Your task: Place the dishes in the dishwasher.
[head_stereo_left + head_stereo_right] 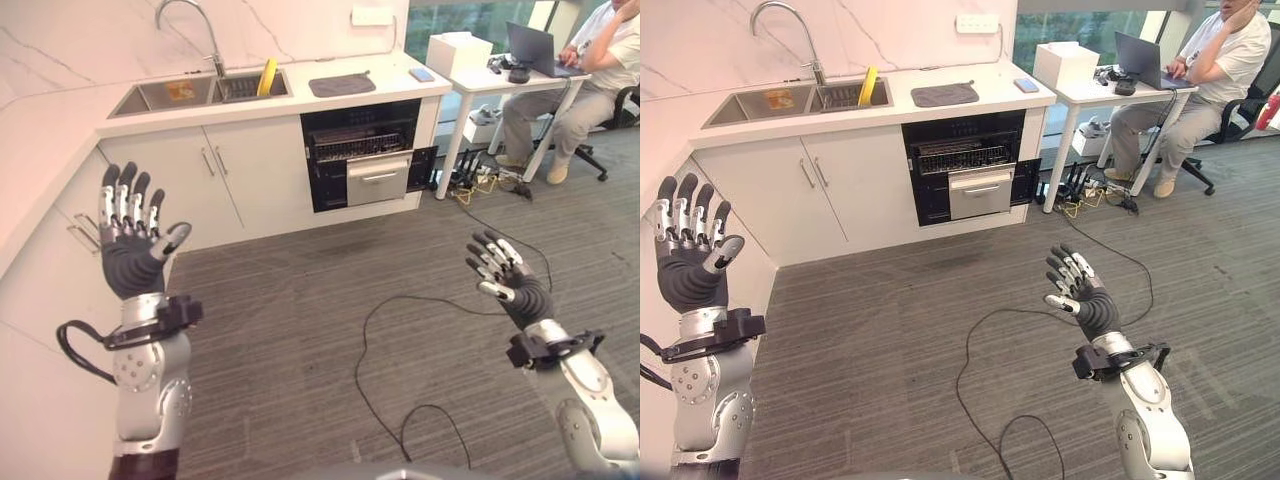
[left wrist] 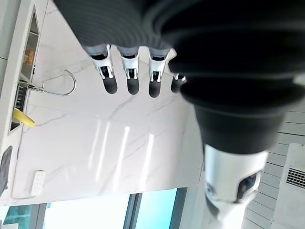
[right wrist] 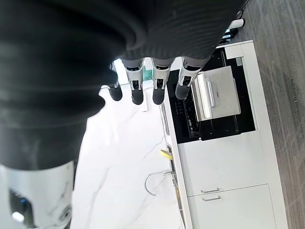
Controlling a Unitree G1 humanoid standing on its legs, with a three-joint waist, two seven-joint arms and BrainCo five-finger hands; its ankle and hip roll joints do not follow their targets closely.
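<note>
The dishwasher is a black opening under the white counter, across the room, with a wire rack and a silver drawer front pulled out. A yellow dish stands on edge in the steel sink; it also shows as a yellow dish in the right wrist view. My left hand is raised at the left, fingers straight and spread, holding nothing. My right hand hovers low at the right, fingers relaxed, empty. Both hands are far from the counter.
A grey mat and a small blue item lie on the counter. A curved tap rises behind the sink. A person sits at a white table with a laptop at the right. White cabinets run along my left.
</note>
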